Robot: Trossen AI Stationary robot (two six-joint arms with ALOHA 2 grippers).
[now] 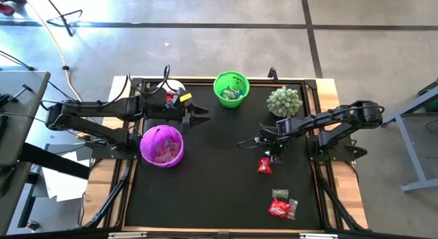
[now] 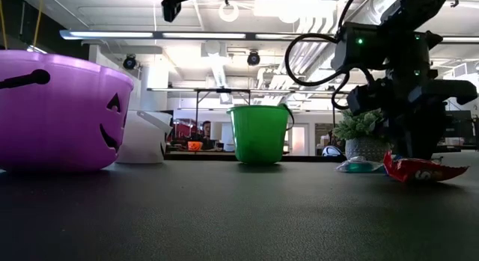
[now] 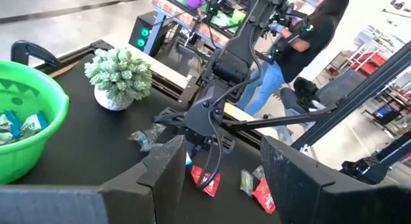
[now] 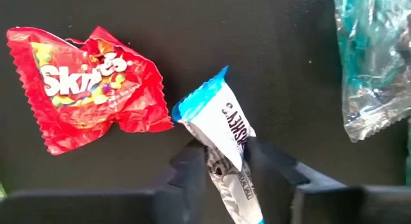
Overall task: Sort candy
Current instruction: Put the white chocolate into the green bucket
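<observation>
Right gripper (image 4: 225,166) fingers tight around blue-white candy (image 4: 225,137).

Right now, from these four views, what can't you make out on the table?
- Blue-and-white wrapped candy bar: its lower part shows between the right gripper fingers in the right wrist view; the high view hides it under the arm.
- Clear teal wrapper: cut off by the right wrist picture's edge.
- Purple pumpkin bucket: its candy is too small to sort by kind in the high view.
- Left gripper: waits near the purple bucket, holding nothing.
</observation>
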